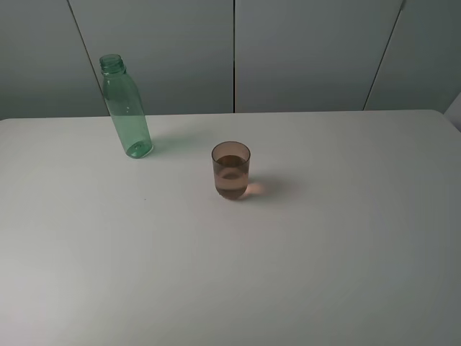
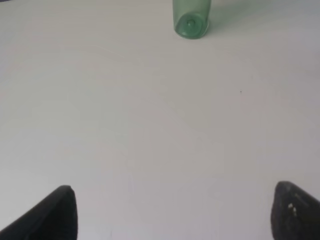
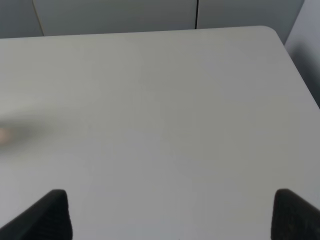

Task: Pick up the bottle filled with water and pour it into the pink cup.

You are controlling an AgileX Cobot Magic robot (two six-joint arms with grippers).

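Note:
The green transparent bottle (image 1: 126, 108) stands upright and uncapped at the rear left of the white table (image 1: 324, 252). No water level shows in it. The pink cup (image 1: 231, 170) stands upright near the table's middle, to the right of the bottle and nearer the front, with liquid in its lower half. Neither gripper shows in the exterior high view. In the left wrist view my left gripper (image 2: 172, 212) is open and empty, with the bottle's base (image 2: 191, 21) far ahead of it. In the right wrist view my right gripper (image 3: 170, 215) is open and empty over bare table.
Grey wall panels (image 1: 302, 50) stand behind the table's rear edge. The table's rounded rear right corner (image 3: 272, 31) shows in the right wrist view. A faint pinkish blur (image 3: 3, 135) lies at that view's edge. A tiny dark speck (image 1: 145, 199) lies on the table.

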